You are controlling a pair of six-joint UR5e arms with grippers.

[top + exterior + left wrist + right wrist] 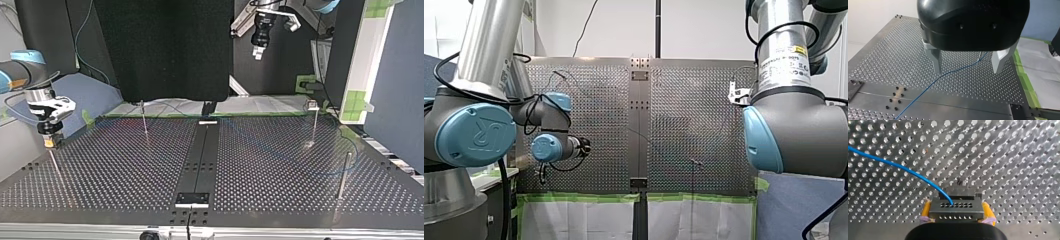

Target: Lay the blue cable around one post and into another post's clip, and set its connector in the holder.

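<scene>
My right pincer (956, 203) clamps the blue cable's (898, 166) connector (956, 211) near the table's (1010, 157) side edge. My left pincer (966, 62) hangs open above the cable.

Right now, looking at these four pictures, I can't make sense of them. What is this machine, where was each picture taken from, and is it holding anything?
These are two robot arms working at a metal table full of holes. The front view looks over the arms from behind. The top view faces them from across the table. The two wrist views come from a camera on each arm, looking along its gripper, the two-fingered claw at its end.

Thin upright posts stand on the table, and one is topped with a small clip. A blue cable lies across the surface. My right gripper, with yellow pads, is clamped on the metal connector at the cable's end. My left gripper hangs open above the cable and holds nothing.
</scene>
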